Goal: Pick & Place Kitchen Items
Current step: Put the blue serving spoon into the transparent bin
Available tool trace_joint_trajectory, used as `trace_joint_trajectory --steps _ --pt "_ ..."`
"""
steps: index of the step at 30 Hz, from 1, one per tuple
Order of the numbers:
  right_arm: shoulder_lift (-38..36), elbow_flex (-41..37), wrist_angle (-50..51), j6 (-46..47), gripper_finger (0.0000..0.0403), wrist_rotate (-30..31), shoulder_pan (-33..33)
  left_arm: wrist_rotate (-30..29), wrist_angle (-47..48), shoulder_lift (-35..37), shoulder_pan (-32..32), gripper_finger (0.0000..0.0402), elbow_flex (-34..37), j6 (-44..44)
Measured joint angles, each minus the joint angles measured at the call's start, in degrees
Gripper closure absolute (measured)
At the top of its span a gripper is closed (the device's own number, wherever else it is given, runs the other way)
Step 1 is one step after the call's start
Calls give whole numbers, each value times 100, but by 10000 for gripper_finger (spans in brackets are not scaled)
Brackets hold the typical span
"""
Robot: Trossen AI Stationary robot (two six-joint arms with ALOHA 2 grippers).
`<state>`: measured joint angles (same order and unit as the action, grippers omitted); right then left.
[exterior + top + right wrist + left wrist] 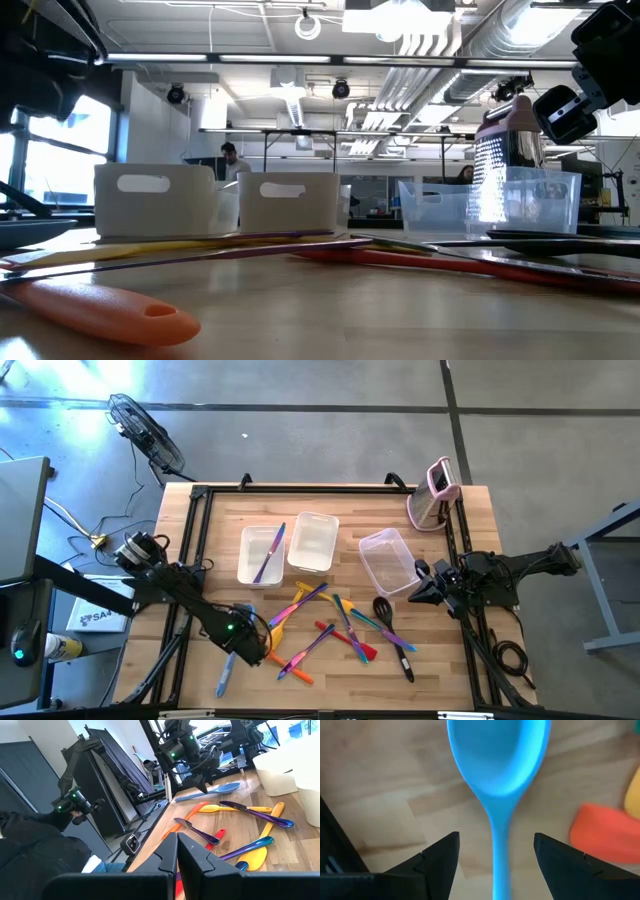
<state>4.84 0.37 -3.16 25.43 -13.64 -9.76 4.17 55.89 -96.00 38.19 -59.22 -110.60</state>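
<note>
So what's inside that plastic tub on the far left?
In the leftmost tub lies one purple utensil, slanted across its floor. Nothing else shows in it from above. The low view sees only the tub's frosted wall, so the contents are hidden there.

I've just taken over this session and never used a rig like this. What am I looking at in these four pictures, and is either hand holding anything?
Two dark robot arms work at a wooden table. The overhead picture shows everything: three plastic tubs and a scatter of slim coloured long-handled utensils. One purple utensil already lies in the leftmost tub. The level picture looks across the tabletop into the room. The other two pictures come from cameras on each wrist. The left hand is open, its fingers on either side of the handle of a light blue plastic spoon on the table; nothing is gripped yet. The right hand is shut and empty, waiting at the table's right side.
</note>
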Motion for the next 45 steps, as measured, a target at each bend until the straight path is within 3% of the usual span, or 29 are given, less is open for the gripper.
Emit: trace_joint_trajectory --steps 9,18,23,31,45 --pt "43 0 4 2 397 -1 0 324 -127 -294 6 152 4 117" --pt "201 -1 4 2 397 4 0 106 -329 -425 3 155 4 581" --pt "297 0 4 2 397 10 -1 65 -487 -416 5 209 191 535" --pt "337 0 1 2 397 15 0 161 -979 -408 -5 366 478 637" --pt "337 0 -1 4 397 17 0 85 -491 -383 6 366 245 975"
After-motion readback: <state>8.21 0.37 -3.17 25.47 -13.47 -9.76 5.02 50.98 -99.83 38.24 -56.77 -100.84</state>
